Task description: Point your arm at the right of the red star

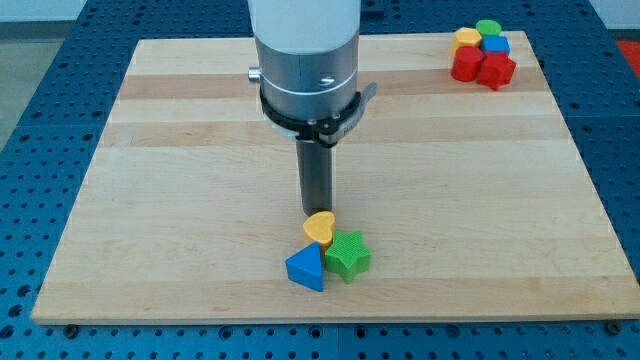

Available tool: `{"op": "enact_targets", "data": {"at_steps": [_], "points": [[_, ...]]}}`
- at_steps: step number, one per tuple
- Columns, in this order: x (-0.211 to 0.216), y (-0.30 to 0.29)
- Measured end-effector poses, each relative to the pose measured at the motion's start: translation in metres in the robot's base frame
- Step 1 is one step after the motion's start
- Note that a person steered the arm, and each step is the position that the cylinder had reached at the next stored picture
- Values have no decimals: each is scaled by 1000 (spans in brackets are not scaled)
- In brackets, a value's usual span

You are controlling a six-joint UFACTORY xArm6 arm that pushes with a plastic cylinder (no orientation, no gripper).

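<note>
- The worktop (180, 250) is a pale wooden board lying on a blue perforated base (40, 120); all four of its edges show in the view.
- My tip (317, 213) comes down near the board's middle, somewhat toward the view's bottom, at the end of a straight dark rod (316, 175) under a wide silver and white arm housing (306, 70).
- The tool is only this rod: it has no parts that open or close, and it holds nothing.
- The tip sits just above the yellow heart (320, 227) in the view, so close that I cannot tell whether the two touch.
- The yellow heart is packed together with a green star (348, 254) and a blue triangle (307, 269), a tight cluster near the view's bottom edge.
- The red star (496, 70) lies far off, at the view's top right corner, close to the board's top and right edges.
- Only a narrow strip of bare wood shows to the view's right of the red star.
- A second red block (464, 64), its shape unclear, touches the red star on the view's left.
- Behind them crowd a yellow block (467, 38), a blue block (495, 45) and a green block (488, 27).
- Between the tip and that corner group the wood lies open, as does the whole of the view's left half.
</note>
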State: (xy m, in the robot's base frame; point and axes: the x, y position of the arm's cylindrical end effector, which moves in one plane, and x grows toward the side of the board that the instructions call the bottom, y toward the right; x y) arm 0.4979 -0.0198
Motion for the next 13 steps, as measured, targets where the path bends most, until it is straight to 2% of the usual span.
{"op": "enact_targets", "data": {"at_steps": [1, 2, 3, 5, 8, 10, 12, 13], "points": [[-35, 0], [-47, 0], [-83, 45], [-70, 229], [-76, 364], [-82, 365], [-198, 365], [-222, 348]]}}
